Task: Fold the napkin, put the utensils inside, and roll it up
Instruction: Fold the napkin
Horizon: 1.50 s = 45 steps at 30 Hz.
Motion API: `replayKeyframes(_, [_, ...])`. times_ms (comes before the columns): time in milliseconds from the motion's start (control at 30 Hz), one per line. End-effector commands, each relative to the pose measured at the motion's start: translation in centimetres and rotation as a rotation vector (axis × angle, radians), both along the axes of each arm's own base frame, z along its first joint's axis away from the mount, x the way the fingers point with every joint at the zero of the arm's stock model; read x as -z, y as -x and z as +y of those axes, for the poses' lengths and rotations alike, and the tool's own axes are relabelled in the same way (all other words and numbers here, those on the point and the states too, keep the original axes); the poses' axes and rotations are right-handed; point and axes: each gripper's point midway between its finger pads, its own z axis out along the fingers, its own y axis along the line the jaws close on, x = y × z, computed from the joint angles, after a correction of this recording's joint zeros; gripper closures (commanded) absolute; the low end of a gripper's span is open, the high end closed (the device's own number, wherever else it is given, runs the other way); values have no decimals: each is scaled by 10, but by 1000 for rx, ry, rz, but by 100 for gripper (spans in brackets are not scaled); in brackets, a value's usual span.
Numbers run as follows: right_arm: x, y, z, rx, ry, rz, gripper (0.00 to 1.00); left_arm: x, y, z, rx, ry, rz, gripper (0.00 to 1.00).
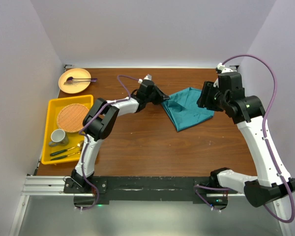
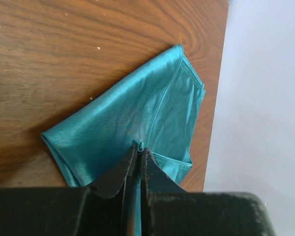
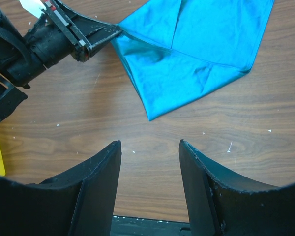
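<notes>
Napkin (image 1: 189, 108) lies folded in a rough four-sided shape on the bench (image 1: 137, 142), right of centre toward the far edge. Left gripper (image 1: 164, 98) is closed on its left corner, and the left wrist view shows cloth pinched between the jaws. Right gripper (image 3: 150, 145) has its jaws apart and holds nothing, high above the napkin's right part.

A white tag on the left gripper in the right wrist view is too blurred to read.

Top view only:
- Yellow tray (image 1: 51, 103) at the left edge.
- Utensils (image 1: 65, 152) in its near end, with 1 cup (image 1: 58, 135) and 1 round mat (image 1: 73, 117).
- Plate (image 1: 64, 84) in the far-left corner.
</notes>
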Motion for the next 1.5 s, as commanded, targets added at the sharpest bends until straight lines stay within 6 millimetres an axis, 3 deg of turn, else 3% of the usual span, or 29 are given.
replayKeyframes(0, [2, -6, 6, -6, -30, -13, 46, -4, -14, 8, -48, 5, -2, 100])
replayKeyframes(500, [26, -10, 9, -20, -15, 36, 46, 21, -26, 21, -86, -52, 31, 100])
replayKeyframes(800, [42, -12, 11, -29, -15, 62, 46, 8, -34, 21, -58, -99, -40, 100])
replayKeyframes(1000, [58, -15, 15, -30, -24, 86, 46, -6, -38, 23, -38, -129, -92, 85])
replayKeyframes(1100, [67, -29, 16, -7, -28, 65, 45, -9, -39, 25, -25, -134, -93, 76])
replayKeyframes(1267, [106, -57, 9, 39, 35, 134, 44, -33, -41, 34, -22, -179, -141, 60])
replayKeyframes(1333, [122, -75, 9, 53, 31, 157, 44, -48, -43, 47, -33, -252, -186, 58])
replayKeyframes(1367, [125, -82, 6, 60, 19, 164, 44, -66, -44, 51, -43, -276, -229, 57])
replayKeyframes(1400, [131, -90, 4, 69, 15, 168, 44, -62, -42, 62, -49, -364, -239, 57])
replayKeyframes(1467, [152, -103, -7, 97, 17, 217, 44, -74, -37, 66, -44, -417, -282, 48])
